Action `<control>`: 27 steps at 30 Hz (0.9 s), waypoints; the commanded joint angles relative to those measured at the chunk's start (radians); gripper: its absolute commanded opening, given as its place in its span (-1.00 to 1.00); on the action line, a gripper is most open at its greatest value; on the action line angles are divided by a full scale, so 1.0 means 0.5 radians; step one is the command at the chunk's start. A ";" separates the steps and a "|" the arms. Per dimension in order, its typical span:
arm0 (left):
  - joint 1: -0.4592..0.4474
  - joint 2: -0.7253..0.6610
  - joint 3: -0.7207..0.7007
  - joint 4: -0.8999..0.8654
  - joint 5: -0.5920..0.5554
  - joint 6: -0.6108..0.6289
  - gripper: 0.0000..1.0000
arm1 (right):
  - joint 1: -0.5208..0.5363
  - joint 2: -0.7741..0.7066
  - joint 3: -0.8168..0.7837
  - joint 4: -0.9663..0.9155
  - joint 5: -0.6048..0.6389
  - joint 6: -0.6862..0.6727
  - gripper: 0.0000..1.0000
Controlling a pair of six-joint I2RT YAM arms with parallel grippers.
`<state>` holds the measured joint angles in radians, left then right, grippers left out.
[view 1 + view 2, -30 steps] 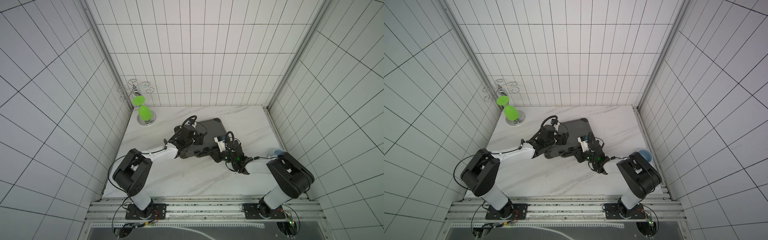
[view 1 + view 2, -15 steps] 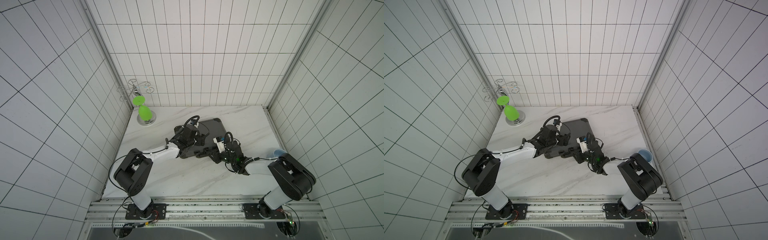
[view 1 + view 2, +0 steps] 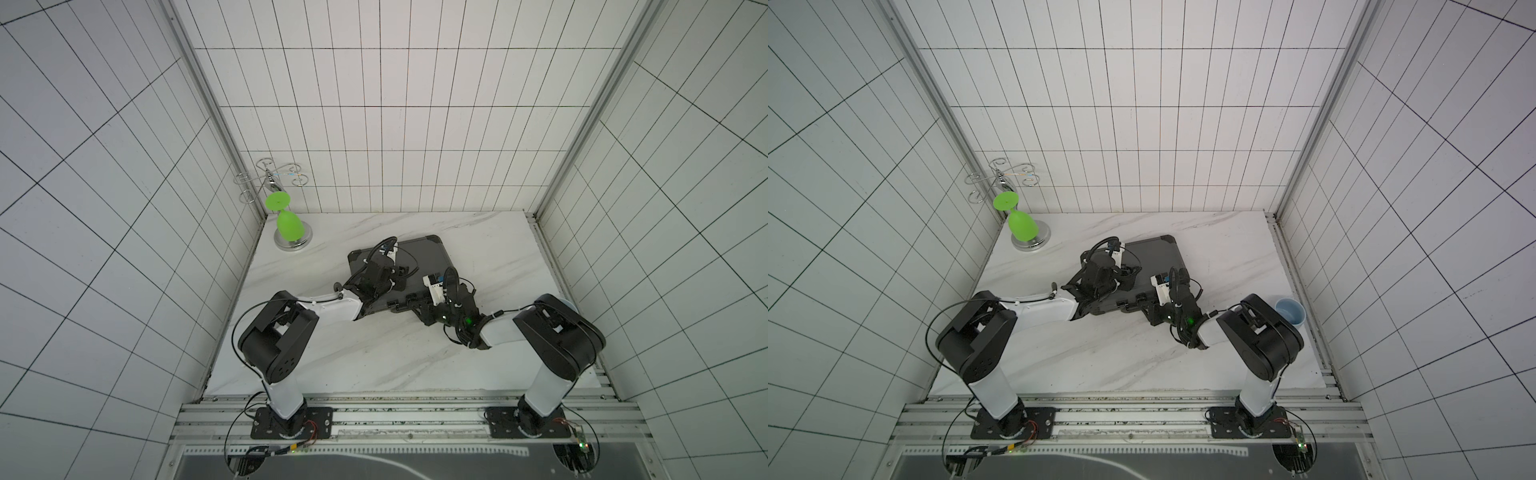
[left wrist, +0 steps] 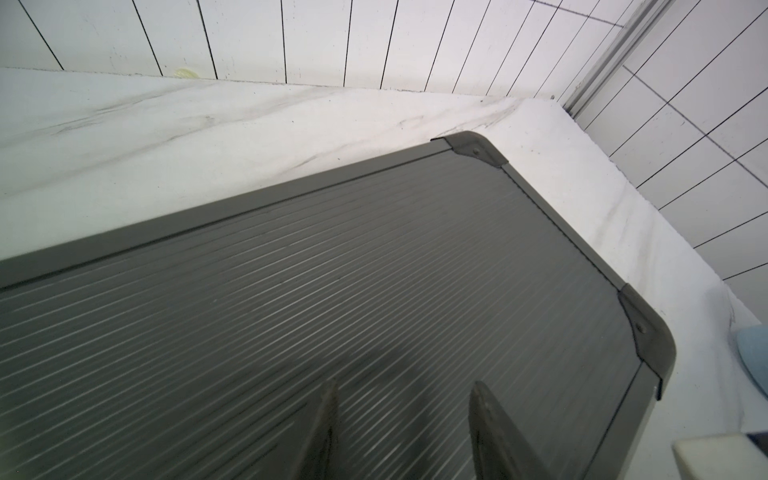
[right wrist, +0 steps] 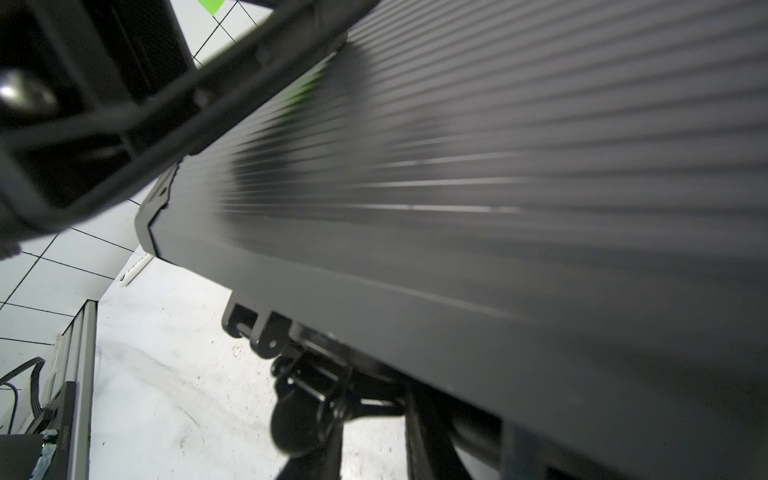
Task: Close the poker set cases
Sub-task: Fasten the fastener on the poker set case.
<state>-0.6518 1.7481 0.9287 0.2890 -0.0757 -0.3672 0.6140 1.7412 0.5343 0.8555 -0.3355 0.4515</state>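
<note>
As I scan the table [image 3: 374, 357] from the left, a green glass [image 3: 289, 226] sits upside down on a wire rack [image 3: 272, 178] in the far left corner. Next is my left claw [image 4: 404, 384], over the ribbed lid of the case [image 3: 424, 257]. Its fingers [image 4: 324, 428] are spread with nothing between them, and I cannot tell whether the tips touch the lid. The case lies flat near the middle of the table, a little askew, lid on top, latches facing the arms. My right claw [image 3: 420, 311] is low at that front edge, by a latch [image 5: 259, 328]; I cannot tell whether it is spread or pinching. Far right, a blue cup [image 3: 1291, 311] stands near the wall, well apart from the case
</note>
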 commanded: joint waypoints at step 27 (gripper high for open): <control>-0.034 0.115 -0.287 -0.213 0.174 -0.165 -0.01 | 0.128 -0.410 0.108 -0.585 0.451 -0.577 -0.35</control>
<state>-0.6518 1.7432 0.8532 0.4271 -0.0532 -0.4110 0.6464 1.5234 0.5373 0.5873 -0.0990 0.1780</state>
